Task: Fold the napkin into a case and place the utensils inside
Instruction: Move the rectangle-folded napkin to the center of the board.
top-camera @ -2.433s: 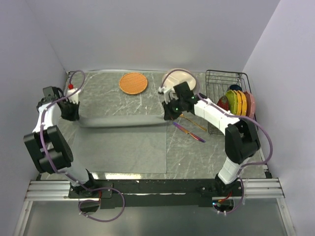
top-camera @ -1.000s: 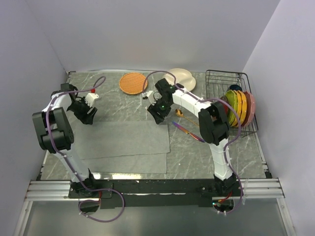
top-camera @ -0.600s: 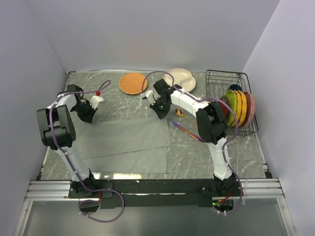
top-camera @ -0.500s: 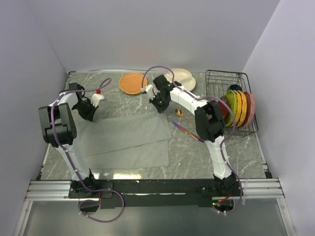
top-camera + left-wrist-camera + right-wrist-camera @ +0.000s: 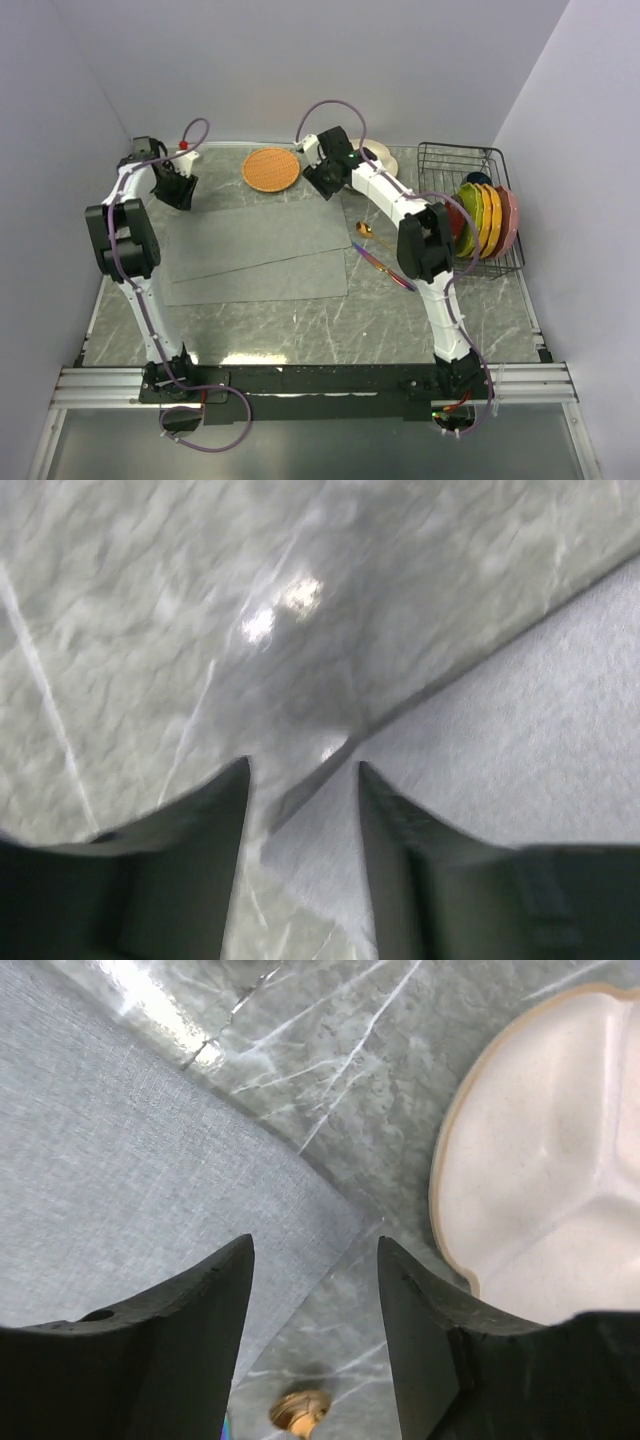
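Napkin (image 5: pixel 255 250) has shifted toward the far side since a second ago, and both arms have stretched out with it to its far corners. It sits flat on the table (image 5: pixel 300 335), left of centre. It is folded once, with the top layer set slightly askew so a strip of the lower layer shows along the near edge. It is not yet a narrow case; I judge more folding is needed.

Left gripper (image 5: pixel 178 187) is over the far-left corner of the cloth. In its wrist view the jaws are apart with nothing between them, and the cloth corner lies flat underneath. Right gripper (image 5: pixel 322 180) is over the far-right corner, jaws also apart, with the corner lying free below. Probably both have let go after pulling the fold taut, which would explain why they sit on matching corners.

Dish rack (image 5: pixel 440 160) is at far right and holds the coloured plates (image 5: pixel 485 208) upright. Cream plate (image 5: pixel 540 1160) is just right of the right gripper, apart from the cloth. Orange mat (image 5: pixel 271 168) sits between the two grippers, just beyond the cloth's far edge.

Utensils lie on bare table just right of the napkin. The spoon (image 5: pixel 366 230) is farther back and the knife (image 5: pixel 385 268) nearer, angled. They look parked clear of the cloth so the folding stays unobstructed, and neither is inside anything yet.
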You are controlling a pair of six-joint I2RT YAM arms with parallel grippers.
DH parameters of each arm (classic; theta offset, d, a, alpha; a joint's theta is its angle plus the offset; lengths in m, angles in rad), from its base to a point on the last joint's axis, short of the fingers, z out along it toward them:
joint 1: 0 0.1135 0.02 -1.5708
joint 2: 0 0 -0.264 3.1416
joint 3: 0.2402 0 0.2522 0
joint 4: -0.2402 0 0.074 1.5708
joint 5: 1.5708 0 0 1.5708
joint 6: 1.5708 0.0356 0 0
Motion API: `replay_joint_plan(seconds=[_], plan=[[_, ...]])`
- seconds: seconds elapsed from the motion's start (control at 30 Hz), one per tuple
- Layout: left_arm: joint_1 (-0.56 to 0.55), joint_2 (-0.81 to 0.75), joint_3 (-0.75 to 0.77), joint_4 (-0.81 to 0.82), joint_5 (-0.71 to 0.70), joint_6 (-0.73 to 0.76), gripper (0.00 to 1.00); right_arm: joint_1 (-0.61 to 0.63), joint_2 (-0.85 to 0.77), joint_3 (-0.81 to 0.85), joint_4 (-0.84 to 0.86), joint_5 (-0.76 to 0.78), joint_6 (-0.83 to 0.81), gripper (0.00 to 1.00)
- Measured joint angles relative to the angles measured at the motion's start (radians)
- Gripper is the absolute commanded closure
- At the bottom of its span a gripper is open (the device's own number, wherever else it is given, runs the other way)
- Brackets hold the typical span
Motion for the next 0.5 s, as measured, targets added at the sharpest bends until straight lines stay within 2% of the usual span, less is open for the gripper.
replay_joint_plan(seconds=[0.1,0.23,0.4,0.5], plan=[[0.039,-0.069,-0.061,-0.016,0.019,-0.037,0.44,-0.003,-0.064,-0.068,-0.004,-0.017,0.043,0.39],[0.115,-0.238,-0.198,-0.057,0.059,-0.099,0.44,-0.009,-0.211,-0.22,-0.05,-0.079,0.138,0.39],[0.203,-0.423,-0.364,-0.072,0.117,-0.21,0.43,-0.041,-0.347,-0.367,-0.083,-0.182,0.258,0.43],[0.212,-0.5,-0.482,-0.054,0.134,-0.285,0.43,-0.061,-0.383,-0.456,-0.086,-0.224,0.311,0.46]])
